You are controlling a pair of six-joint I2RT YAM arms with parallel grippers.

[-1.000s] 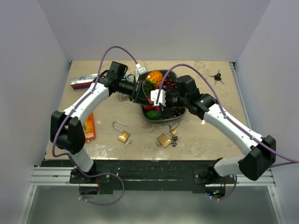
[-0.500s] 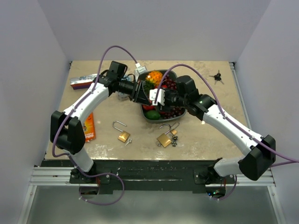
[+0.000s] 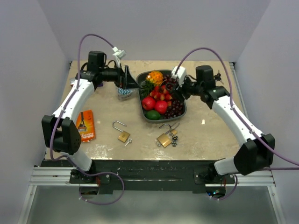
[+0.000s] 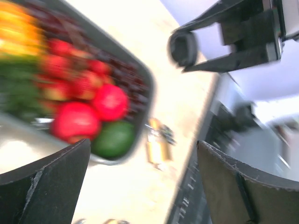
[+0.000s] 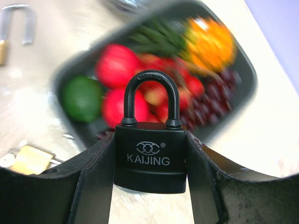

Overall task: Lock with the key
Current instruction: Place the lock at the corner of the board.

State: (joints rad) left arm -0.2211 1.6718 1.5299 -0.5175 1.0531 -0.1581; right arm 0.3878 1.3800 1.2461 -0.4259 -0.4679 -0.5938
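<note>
Right wrist view: the right gripper (image 5: 149, 144) is clamped on a black padlock (image 5: 149, 161), one finger pressed against each side of the lock body. The padlock stands upright, its shackle seated in the body, and is marked KAIJING. It hangs over the fruit tray (image 5: 243, 60), which is blurred behind it.

From above, the right gripper (image 3: 175, 88) sits over the right part of the tray (image 3: 142, 111).

The left gripper (image 4: 144, 144) has its jaws spread wide apart and holds nothing. It hovers (image 3: 127, 81) just left of the tray, above a blue-and-white packet (image 3: 124, 93).

In front of the tray lie two brass padlocks, both with shackles open:
- one (image 3: 164, 139) just in front of the tray, with a small dark cluster (image 3: 174, 142) touching it, too small to identify;
- one (image 3: 124, 135) in front and to the left.

An orange packet (image 3: 84, 125) lies well to the left of the tray.
</note>
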